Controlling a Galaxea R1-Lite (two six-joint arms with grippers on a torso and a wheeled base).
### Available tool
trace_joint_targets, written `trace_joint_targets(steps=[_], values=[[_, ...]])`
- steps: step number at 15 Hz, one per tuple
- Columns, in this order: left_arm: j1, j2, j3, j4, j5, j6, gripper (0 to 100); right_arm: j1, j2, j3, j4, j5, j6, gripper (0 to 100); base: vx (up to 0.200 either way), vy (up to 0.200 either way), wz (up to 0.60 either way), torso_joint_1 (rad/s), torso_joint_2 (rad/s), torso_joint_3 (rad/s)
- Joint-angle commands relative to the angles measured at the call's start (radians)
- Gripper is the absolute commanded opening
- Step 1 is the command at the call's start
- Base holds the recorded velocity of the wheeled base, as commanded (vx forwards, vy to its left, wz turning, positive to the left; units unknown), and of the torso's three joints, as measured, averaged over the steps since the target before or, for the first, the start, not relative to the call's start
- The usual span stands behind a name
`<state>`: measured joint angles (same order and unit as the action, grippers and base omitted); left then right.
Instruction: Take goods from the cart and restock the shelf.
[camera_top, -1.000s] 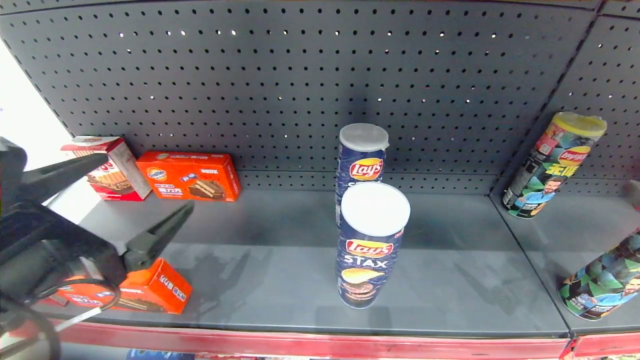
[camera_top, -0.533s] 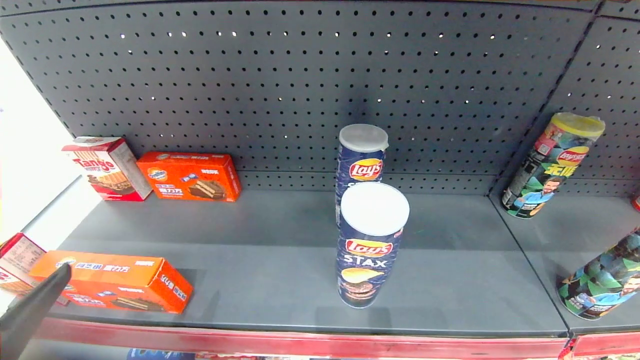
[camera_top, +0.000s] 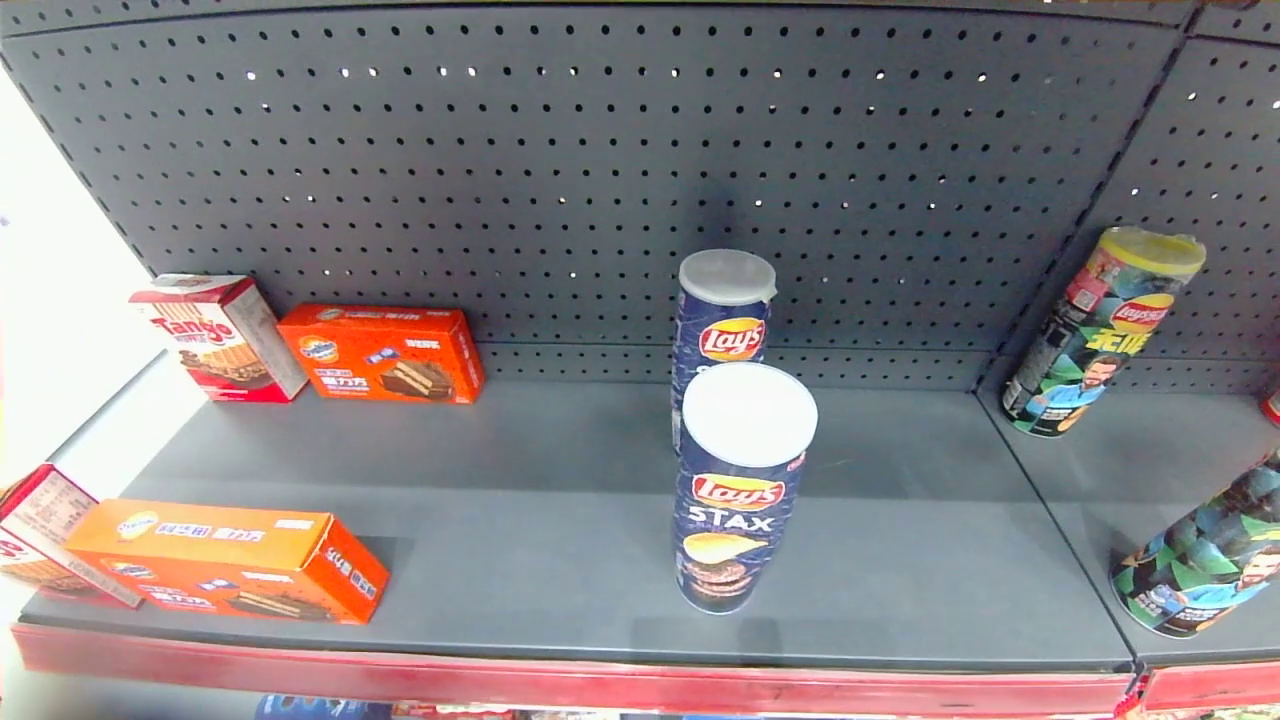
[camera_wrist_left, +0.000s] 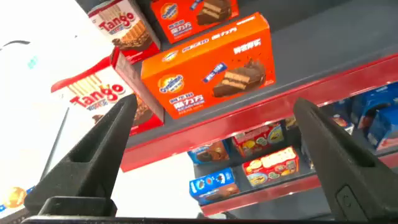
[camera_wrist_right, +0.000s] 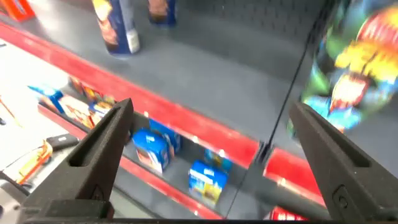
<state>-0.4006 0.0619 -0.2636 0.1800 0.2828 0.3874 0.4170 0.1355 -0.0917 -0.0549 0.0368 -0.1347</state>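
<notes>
Claw check: left claw (camera_wrist_left: 214, 104) and right claw (camera_wrist_right: 211, 106) both released, empty. Orange box (camera_top: 225, 560) flat at shelf (camera_top: 560, 520) front, red wafer box (camera_top: 45, 540) just beside it.

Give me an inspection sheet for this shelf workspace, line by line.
Surface: grey shelf, bare around the middle cans.
Job's things: front orange box and front wafer box at the left front; rear orange box and rear wafer box at the back left; front blue can and rear blue can upright in the centre; rear green can and front green can in the right bay.
Clutter: nothing seen.
Hands: left hand open, empty; right hand open, empty.
Cables: nothing seen.
Surroundings: perforated back panel; stocked lower shelf.
</notes>
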Motion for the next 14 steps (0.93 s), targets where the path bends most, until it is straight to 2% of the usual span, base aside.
trace_joint_targets(steps=[1, 2, 4, 5, 6, 7, 8, 9, 10, 11, 13, 14], values=[[0.009, -0.062, 0.047, -0.001, -0.001, 0.016, 100, -0.058, -0.013, 0.059, 0.0, -0.002, 0.001, 100, 0.0, 0.0, 0.0, 0.0, 0.0, 0.0], [0.009, -0.062, 0.089, -0.005, -0.001, 0.039, 100, -0.132, 0.001, 0.084, 0.009, -0.003, 0.007, 100, 0.0, 0.0, 0.0, 0.0, 0.0, 0.0], [0.011, -0.062, 0.124, -0.007, 0.004, 0.039, 100, -0.254, 0.059, 0.073, 0.04, -0.005, 0.023, 100, 0.0, 0.0, 0.0, 0.0, 0.0, 0.0], [0.013, -0.062, 0.147, -0.005, 0.007, 0.039, 100, -0.454, 0.17, 0.072, 0.043, 0.003, 0.055, 100, 0.0, 0.0, 0.0, 0.0, 0.0, 0.0], [0.032, -0.062, 0.147, -0.005, 0.007, 0.036, 100, -0.567, 0.205, 0.073, 0.041, 0.014, 0.056, 100, 0.0, 0.0, 0.0, 0.0, 0.0, 0.0], [0.075, -0.053, 0.146, -0.004, 0.007, 0.03, 100, -0.63, 0.191, 0.073, 0.041, 0.04, 0.061, 100, 0.0, 0.0, 0.0, 0.0, 0.0, 0.0], [0.109, -0.036, 0.146, -0.002, 0.009, 0.022, 100, -0.639, 0.119, 0.072, 0.043, 0.08, 0.078, 100, 0.0, 0.0, 0.0, 0.0, 0.0, 0.0], [0.115, -0.025, 0.147, -0.004, 0.012, 0.018, 100, -0.638, 0.013, 0.07, 0.049, 0.114, 0.096, 100, 0.0, 0.0, 0.0, 0.0, 0.0, 0.0], [0.118, -0.014, 0.146, -0.004, 0.018, 0.018, 100, -0.638, -0.022, 0.067, 0.059, 0.138, 0.102, 100, 0.0, 0.0, 0.0, 0.0, 0.0, 0.0], [0.149, 0.022, 0.146, -0.002, 0.032, 0.018, 100, -0.636, -0.03, 0.061, 0.073, 0.198, 0.124, 100, 0.0, 0.0, 0.0, 0.0, 0.0, 0.0], [0.281, 0.088, 0.142, 0.003, 0.029, 0.007, 100, -0.635, 0.029, 0.059, 0.072, 0.322, 0.156, 100, 0.0, 0.0, 0.0, 0.0, 0.0, 0.0], [0.315, 0.098, 0.144, 0.001, 0.03, -0.013, 100, -0.626, 0.049, 0.059, 0.072, 0.331, 0.153, 100, 0.0, 0.0, 0.0, 0.0, 0.0, 0.0]])
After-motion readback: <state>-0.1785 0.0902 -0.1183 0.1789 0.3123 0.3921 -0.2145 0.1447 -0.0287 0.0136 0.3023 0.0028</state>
